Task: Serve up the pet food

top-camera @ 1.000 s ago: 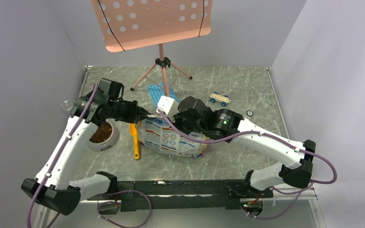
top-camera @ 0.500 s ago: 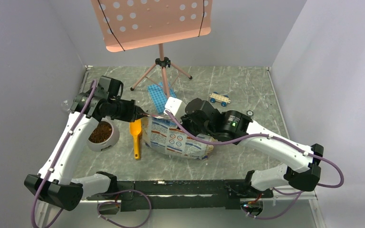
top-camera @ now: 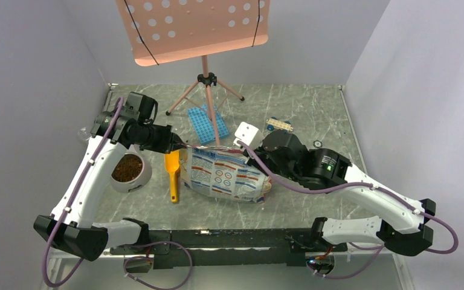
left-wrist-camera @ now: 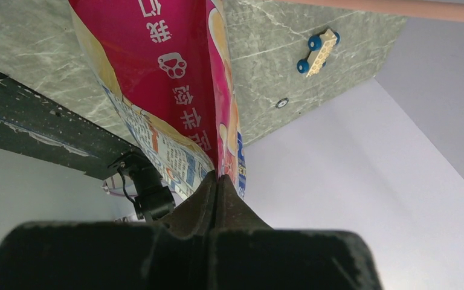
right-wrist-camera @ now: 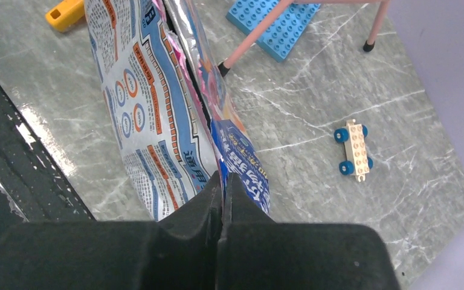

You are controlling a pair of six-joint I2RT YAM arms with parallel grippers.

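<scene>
Dark brown pet food [top-camera: 127, 168] fills a white bowl [top-camera: 143, 179] at the left of the table. The pink-and-blue printed foil bag [top-camera: 223, 176] lies stretched across the middle. My left gripper [top-camera: 179, 145] is shut on the bag's left top edge; the left wrist view shows the pink foil [left-wrist-camera: 181, 78] pinched between its jaws. My right gripper [top-camera: 255, 158] is shut on the bag's right top edge; the right wrist view shows the blue edge [right-wrist-camera: 241, 163] in its jaws. A yellow scoop [top-camera: 172, 172] lies between bowl and bag.
A pink music stand [top-camera: 205, 81] stands at the back, with a blue studded plate [top-camera: 205, 125] by its legs. A small toy car with blue wheels [top-camera: 280, 124] and a small ring [top-camera: 318, 144] lie at the right. Grey walls enclose the table.
My right gripper has slid to the right along the bag's top edge. The left gripper has kept its hold and shifted slightly back and left.
</scene>
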